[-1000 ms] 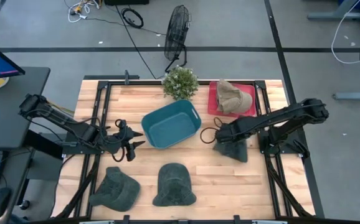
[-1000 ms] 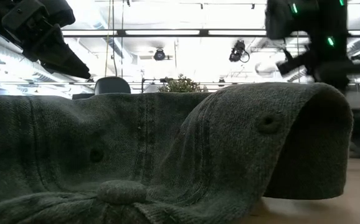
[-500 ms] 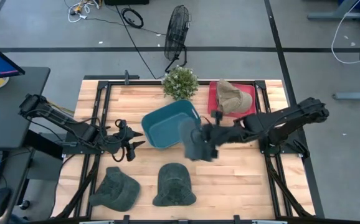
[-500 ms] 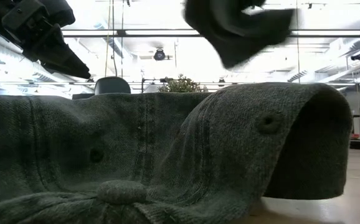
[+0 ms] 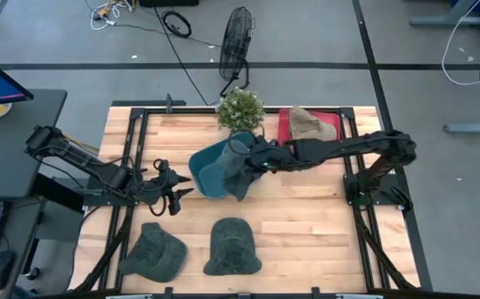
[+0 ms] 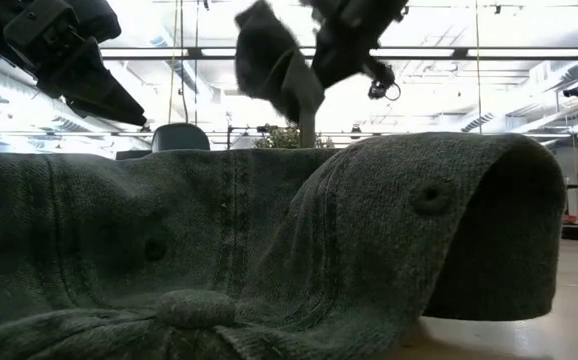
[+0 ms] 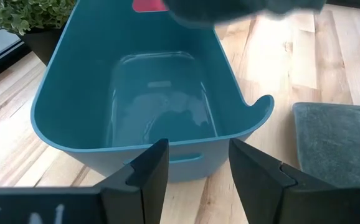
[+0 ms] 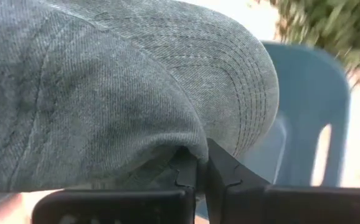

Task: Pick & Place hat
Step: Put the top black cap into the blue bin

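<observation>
My right gripper (image 5: pixel 257 161) reaches in from the table's right and is shut on a dark grey-green hat (image 5: pixel 237 169). The hat hangs over the teal bin (image 5: pixel 211 170). In the low view the same hat (image 6: pixel 272 68) hangs high beside that gripper (image 6: pixel 341 45). The right wrist view shows the hat (image 8: pixel 99 93) filling the picture above the bin (image 8: pixel 311 118). My left gripper (image 5: pixel 176 193) waits open just left of the bin, its fingers (image 7: pixel 146 177) facing the bin's wall (image 7: pixel 167 152). Two more green hats (image 5: pixel 154 252) (image 5: pixel 232 246) lie by the near edge. My right gripper pinches the hat between its two fingers (image 8: pixel 223 171) at the cloth beside the stitched brim (image 8: pixel 245 87). It comes slanting down from the table's right. The hat is lifted clear and droops below and ahead of the fingers over the bin.
A potted plant (image 5: pixel 240 109) stands at the far edge behind the bin. A tan hat (image 5: pixel 309 125) lies on a red tray (image 5: pixel 283 137) at the far right. Bare wood lies right of the bin (image 5: pixel 315 208). A green hat (image 6: pixel 269 250) fills the low view's foreground.
My right gripper has swung from the table's right side toward the left and upward, carrying the hat. The hat left the table at the right, was lifted clear and now hangs over the teal bin.
</observation>
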